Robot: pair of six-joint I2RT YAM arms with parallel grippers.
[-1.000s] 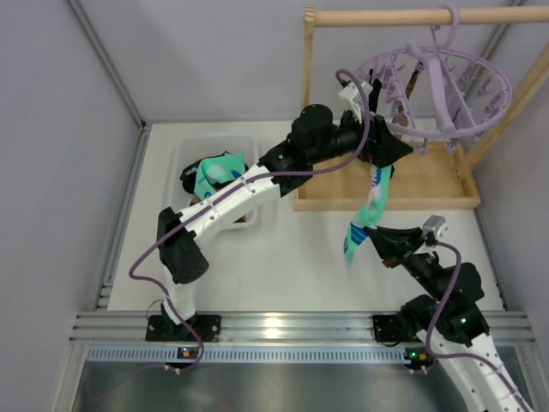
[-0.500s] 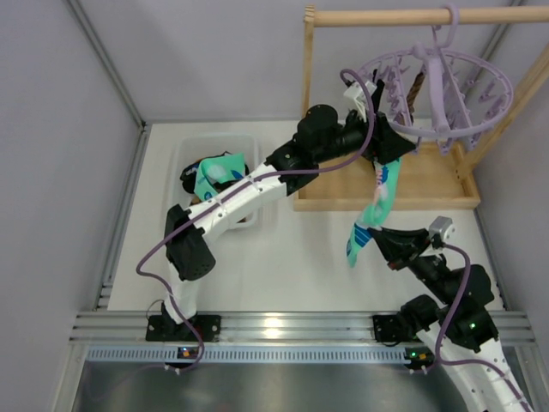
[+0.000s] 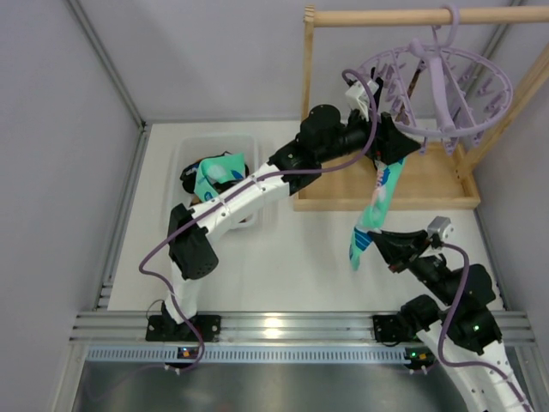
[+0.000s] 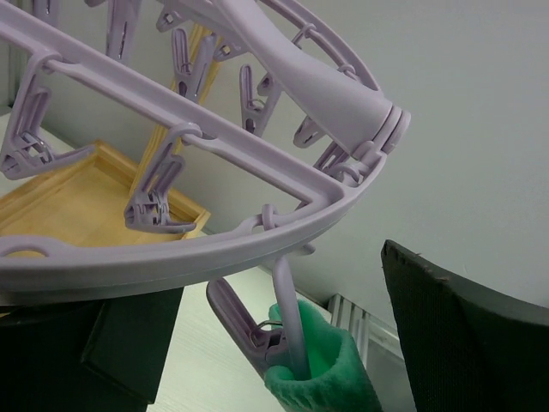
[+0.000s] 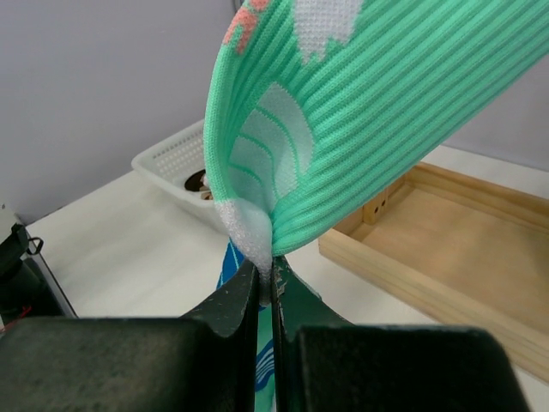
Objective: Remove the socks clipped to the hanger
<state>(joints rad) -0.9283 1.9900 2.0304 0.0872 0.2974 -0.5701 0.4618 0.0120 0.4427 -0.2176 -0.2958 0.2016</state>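
Teal sock (image 3: 374, 206): hung under the left rim of the hanger (image 3: 502, 86), cuff bitten by one lavender clip (image 4: 249, 330) just below the ring, body draped down and away from the hanger toward the arm bases. Right gripper (image 5: 266, 287): closed on the sock's lower end, well below the hanger, fabric folded and pinched thin between the pads; some tension on the cloth, judged from the straight drape. Left gripper (image 4: 279, 352): up under the hanger's rim, jaws apart, one finger on either side of the clip, neither touching it by the wrist view. Step in hand, as judged: squeeze clip open, free cuff. To do well: centre on the clip's upper tails, not on the tips holding the cloth nor on the sock itself. Close squarely, to avoid twisting the clip on its loop. Keep a steady, light downward pull from the right side, no jerk, given a hanger hung loosely by its hook from the wooden rail (image 3: 386, 15). Draw sock out only after opening the clip. Risks: ring tilting or sliding along the rail, cuff stretching, fingers slipping off the narrow tails.
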